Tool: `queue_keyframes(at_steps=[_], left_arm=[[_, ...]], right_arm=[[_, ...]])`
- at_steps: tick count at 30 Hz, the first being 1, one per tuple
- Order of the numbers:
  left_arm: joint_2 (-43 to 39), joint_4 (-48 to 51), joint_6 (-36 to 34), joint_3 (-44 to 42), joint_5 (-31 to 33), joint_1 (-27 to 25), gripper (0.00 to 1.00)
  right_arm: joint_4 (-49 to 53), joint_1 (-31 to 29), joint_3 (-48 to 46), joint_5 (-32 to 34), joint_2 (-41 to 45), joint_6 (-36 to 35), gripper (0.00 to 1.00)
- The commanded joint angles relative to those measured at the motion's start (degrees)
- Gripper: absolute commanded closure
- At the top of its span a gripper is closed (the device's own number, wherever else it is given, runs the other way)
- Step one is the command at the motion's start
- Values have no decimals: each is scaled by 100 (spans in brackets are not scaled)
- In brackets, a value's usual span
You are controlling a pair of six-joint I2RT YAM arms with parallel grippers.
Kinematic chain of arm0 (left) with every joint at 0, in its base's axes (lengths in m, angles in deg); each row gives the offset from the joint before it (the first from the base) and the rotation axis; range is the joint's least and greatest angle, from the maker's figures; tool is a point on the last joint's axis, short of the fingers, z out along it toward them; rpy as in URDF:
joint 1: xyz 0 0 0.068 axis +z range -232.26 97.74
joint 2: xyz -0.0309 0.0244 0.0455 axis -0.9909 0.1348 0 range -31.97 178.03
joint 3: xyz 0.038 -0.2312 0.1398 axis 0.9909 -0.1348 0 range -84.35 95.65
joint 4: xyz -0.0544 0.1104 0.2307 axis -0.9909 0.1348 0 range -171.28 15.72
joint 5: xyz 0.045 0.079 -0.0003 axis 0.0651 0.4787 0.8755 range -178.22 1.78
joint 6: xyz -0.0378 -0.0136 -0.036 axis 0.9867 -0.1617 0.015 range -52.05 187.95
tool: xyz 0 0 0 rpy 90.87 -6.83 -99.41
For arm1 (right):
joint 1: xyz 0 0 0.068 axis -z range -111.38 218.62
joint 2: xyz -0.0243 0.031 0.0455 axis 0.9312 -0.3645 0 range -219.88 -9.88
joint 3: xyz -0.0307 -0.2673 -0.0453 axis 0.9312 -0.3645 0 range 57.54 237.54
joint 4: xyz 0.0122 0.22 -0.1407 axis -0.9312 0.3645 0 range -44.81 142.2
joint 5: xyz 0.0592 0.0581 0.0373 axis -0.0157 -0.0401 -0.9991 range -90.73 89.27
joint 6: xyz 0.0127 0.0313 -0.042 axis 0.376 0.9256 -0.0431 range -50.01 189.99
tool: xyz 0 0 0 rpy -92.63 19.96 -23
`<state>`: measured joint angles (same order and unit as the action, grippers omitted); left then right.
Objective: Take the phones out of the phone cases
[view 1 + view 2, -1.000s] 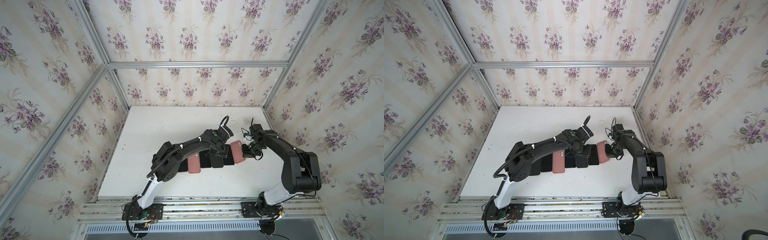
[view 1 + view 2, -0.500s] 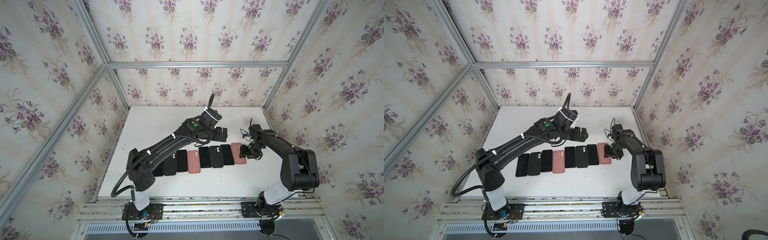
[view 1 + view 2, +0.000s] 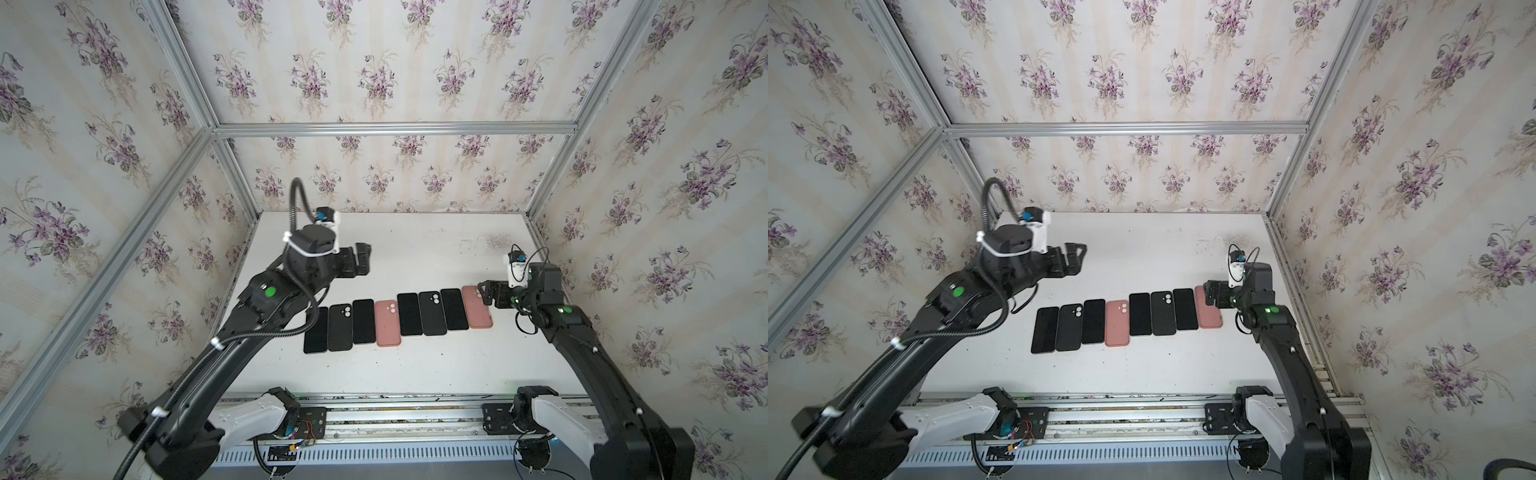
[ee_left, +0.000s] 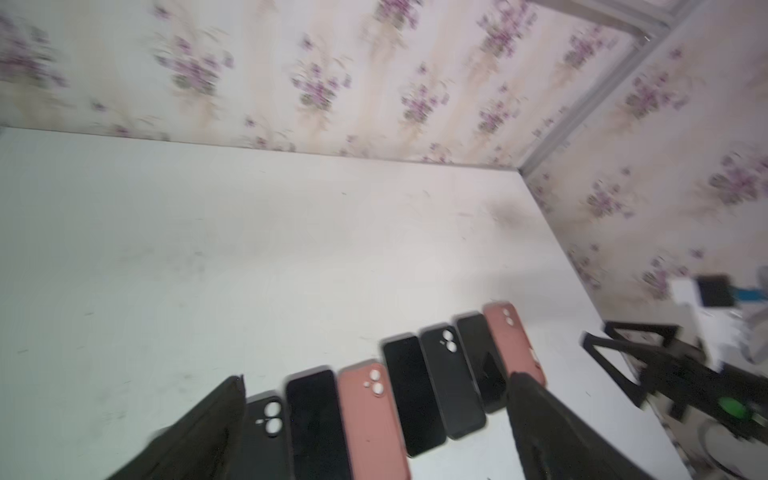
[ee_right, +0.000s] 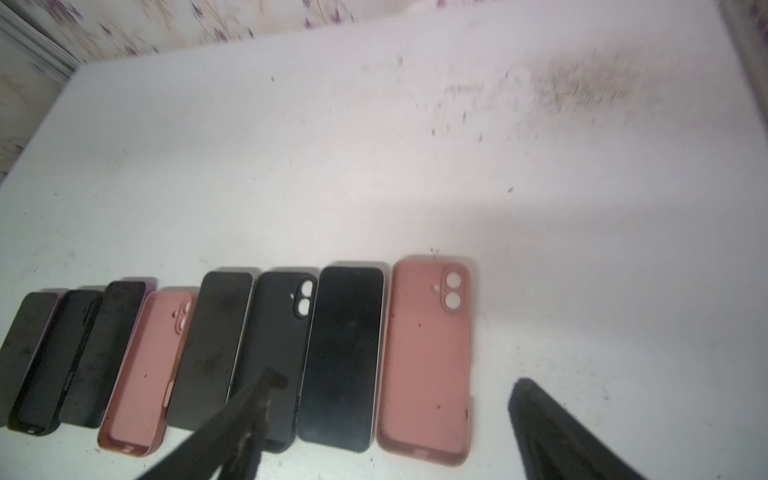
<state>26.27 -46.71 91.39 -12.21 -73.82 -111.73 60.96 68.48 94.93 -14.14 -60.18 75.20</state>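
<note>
Big white table, with the left arm and right arm both reaching in over it. Across the middle there's a row of eight flat things lying side by side: dark phones alternating with empty cases, two of them pink. The left gripper hangs above the table on the back-wall side of the row's left part, jaws spread wide, nothing in them. The right gripper is at the row's right end, also spread wide and empty, by the far corner of the last pink case; can't tell if it touches. The phone lies flat right beside that case, out of it, dark face up.
</note>
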Motion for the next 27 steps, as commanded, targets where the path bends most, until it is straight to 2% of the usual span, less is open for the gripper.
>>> queue_keyframes(at_steps=[1, 4, 7, 11, 13, 15, 19, 21, 25, 27], left_arm=[[-864, -688, -520, -866, 668, 731, 0], [-1751, -1542, -1002, -2041, 845, 1614, 0], [-2286, -2273, -1668, -3061, 540, 2370, 0], [-2349, -3011, -2244, -4189, 276, 2972, 0], [-2281, -3372, -2197, -4616, 41, 3178, 0], [-2218, -4057, -2118, -5085, -333, 3285, 0], [-1720, -6243, -2074, -5980, -912, 3279, 0], [-1195, -6871, -2138, -6039, -1078, 3281, 0], [-50, -8167, -2239, -6141, -1759, 3268, 0], [471, -8680, -2203, -6111, -1841, 3271, 0]], right_arm=[[-1733, -3, -329, 289, 506, 121, 0], [-1675, 1, -435, 546, 619, 62, 0], [-1842, -3, -758, 745, 636, 13, 0], [-2793, -3, -1597, 990, 535, -122, 0], [-3062, -12, -1883, 1231, 358, -69, 0], [-3618, -35, -2179, 1182, 55, -32, 0], [-4856, -610, -2451, 1493, -842, -418, 0], [-5736, -870, -2608, 1800, -1294, -594, 0], [-6947, -902, -2590, 1964, -2094, -811, 0], [-6386, -901, -2426, 2059, -1997, -1140, 0]])
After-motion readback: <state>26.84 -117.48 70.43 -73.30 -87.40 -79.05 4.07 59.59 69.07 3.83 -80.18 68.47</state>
